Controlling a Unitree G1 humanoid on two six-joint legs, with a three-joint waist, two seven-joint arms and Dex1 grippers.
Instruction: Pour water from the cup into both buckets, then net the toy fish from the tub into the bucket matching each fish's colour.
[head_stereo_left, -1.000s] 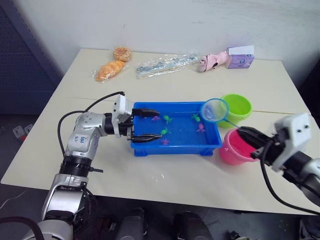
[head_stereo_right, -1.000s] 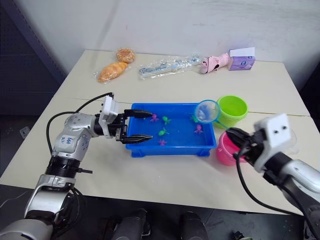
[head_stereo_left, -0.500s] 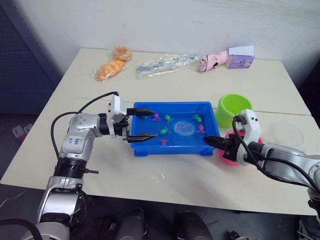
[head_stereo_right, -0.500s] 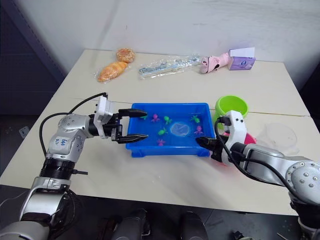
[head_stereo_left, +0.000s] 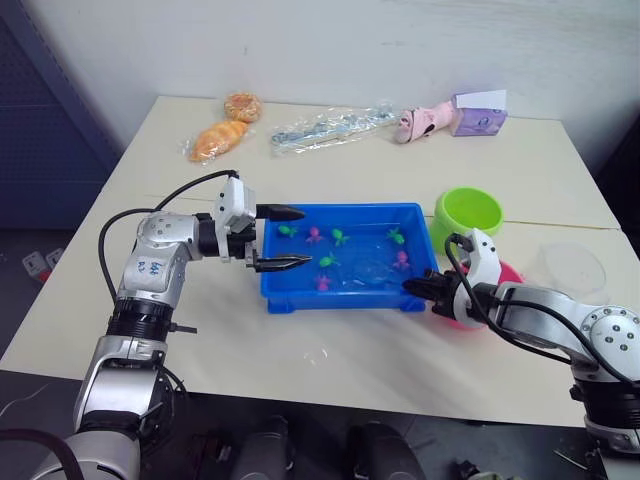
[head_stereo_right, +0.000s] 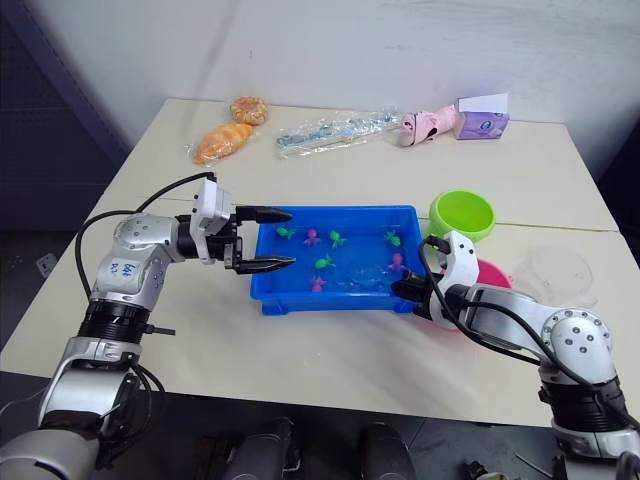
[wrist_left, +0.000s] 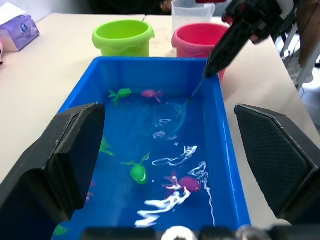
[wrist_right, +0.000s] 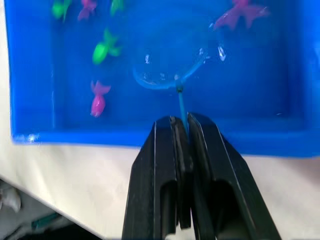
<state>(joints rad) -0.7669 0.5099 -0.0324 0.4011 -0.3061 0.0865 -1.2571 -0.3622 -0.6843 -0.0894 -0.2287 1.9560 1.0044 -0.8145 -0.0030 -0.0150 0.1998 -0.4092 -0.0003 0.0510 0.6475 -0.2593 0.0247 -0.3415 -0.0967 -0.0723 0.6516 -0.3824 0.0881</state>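
At the tub's front-right corner: my right gripper is clamped on the net by its thin handle, hoop dipped under the water in the tub toward its right end. My left gripper hovers above the tub's left rim, fingers spread wide, holding nothing.

Net's long axis runs from my right pincer at the tub's front-right corner in & toward the tub's middle, hoop end leading, handle sloping down into the water.

Toy fish: a pink fish lies just beside the hoop; a green fish & another pink one sit further toward the left end.

Green bucket & pink bucket stand just beyond the tub's right end, cup near them.

To do this scoop well, I judge: slide the hoop under one fish only, lift slow & level so it doesn't slip off, let water drain, then swing to the matching bucket.
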